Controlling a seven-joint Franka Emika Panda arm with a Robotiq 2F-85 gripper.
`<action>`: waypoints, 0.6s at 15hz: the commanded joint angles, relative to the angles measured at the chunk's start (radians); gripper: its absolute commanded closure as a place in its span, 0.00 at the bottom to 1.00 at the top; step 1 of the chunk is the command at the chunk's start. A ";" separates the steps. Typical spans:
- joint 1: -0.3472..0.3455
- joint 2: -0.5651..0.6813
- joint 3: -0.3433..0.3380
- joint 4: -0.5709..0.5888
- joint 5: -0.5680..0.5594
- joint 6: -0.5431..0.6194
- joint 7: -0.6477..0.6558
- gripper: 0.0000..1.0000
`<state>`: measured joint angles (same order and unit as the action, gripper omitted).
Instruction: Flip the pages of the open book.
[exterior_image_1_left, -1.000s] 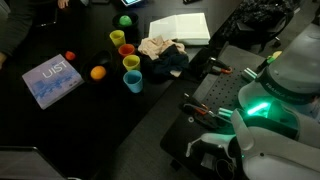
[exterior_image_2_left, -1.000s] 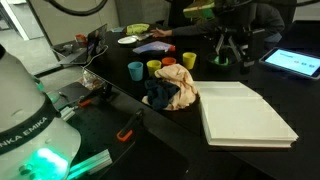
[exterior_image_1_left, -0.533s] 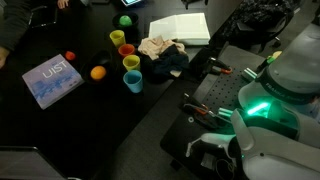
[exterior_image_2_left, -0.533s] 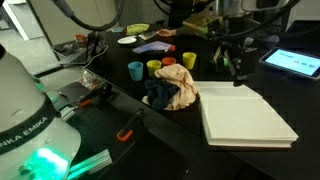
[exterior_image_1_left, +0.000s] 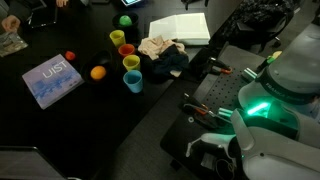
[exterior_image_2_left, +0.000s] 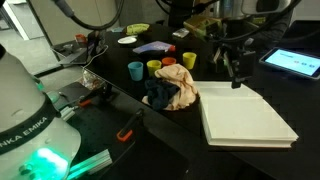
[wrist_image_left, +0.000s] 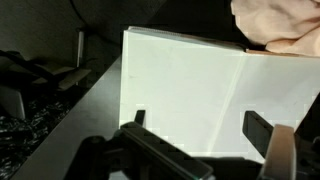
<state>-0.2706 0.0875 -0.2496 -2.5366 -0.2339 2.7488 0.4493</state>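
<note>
The open book (exterior_image_1_left: 182, 28) (exterior_image_2_left: 245, 112) (wrist_image_left: 195, 90) lies flat on the black worktop (exterior_image_1_left: 70, 125), showing 2 blank white pages.

The gripper (exterior_image_2_left: 238, 80) (wrist_image_left: 198, 128) hangs over the book's far edge in an exterior view. In the wrist view its 2 fingers (wrist_image_left: 262, 130) stand over the pages, 1 near each side of the spread. The jaws are spread wide and hold nothing. They do not touch the paper.

A beige cloth (exterior_image_1_left: 160, 46) (exterior_image_2_left: 176, 88) (wrist_image_left: 282, 22) lies bunched against the book's side, resting on a dark cloth (exterior_image_1_left: 172, 64) (exterior_image_2_left: 156, 97).

Beyond the cloths stands a cluster of 4 cups (exterior_image_1_left: 128, 58) (exterior_image_2_left: 153, 67). An orange fruit (exterior_image_1_left: 97, 72) lies near them, and a blue book (exterior_image_1_left: 52, 80) lies closed, well apart from the open one.
</note>
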 joint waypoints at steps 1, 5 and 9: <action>0.000 0.091 -0.041 0.046 0.086 0.045 0.001 0.00; -0.068 0.198 -0.012 0.109 0.350 0.045 -0.156 0.00; -0.318 0.282 0.226 0.192 0.675 0.022 -0.433 0.00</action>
<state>-0.4719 0.2960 -0.1277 -2.4265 0.2649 2.7774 0.1869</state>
